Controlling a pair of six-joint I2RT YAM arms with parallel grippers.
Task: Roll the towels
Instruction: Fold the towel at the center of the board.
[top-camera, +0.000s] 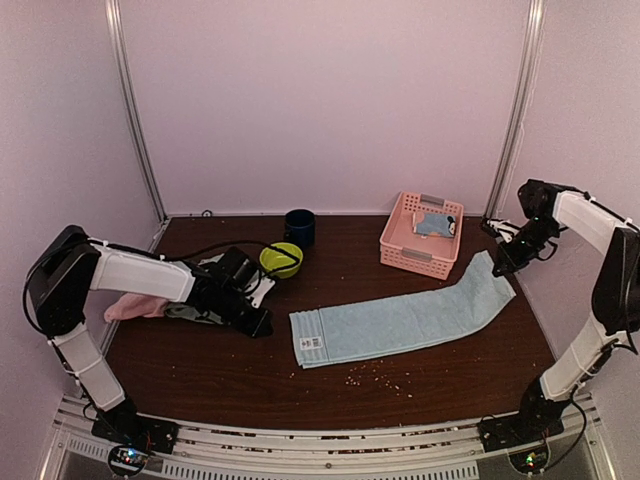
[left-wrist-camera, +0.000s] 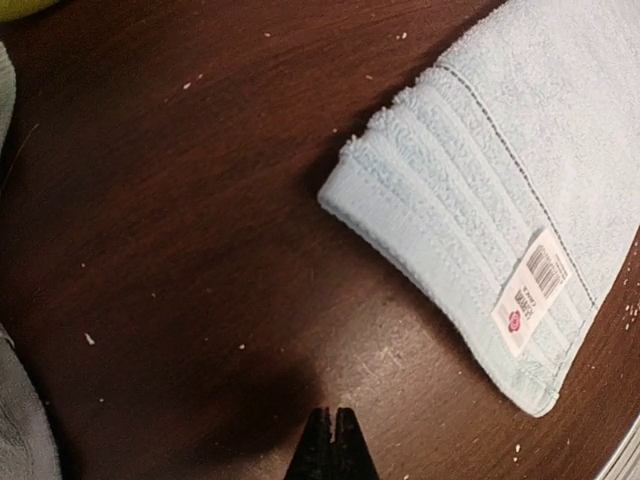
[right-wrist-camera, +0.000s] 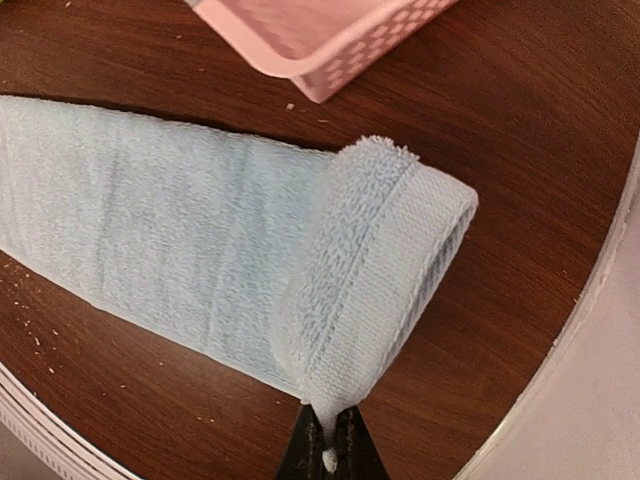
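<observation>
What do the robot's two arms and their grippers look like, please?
The left arm and right arm have white shells between black joints, with cables alongside. The left gripper and right gripper each end in two black tapered fingers.

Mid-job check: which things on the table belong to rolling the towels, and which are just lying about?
Part of the job:
- pale blue towel, one end pinched in the right gripper
- pink towel, far left
- patched towel, in the basket
- left gripper, shut and empty

Lying about:
- pink basket
- lime-green bowl
- dark blue cup
- crumbs
</observation>
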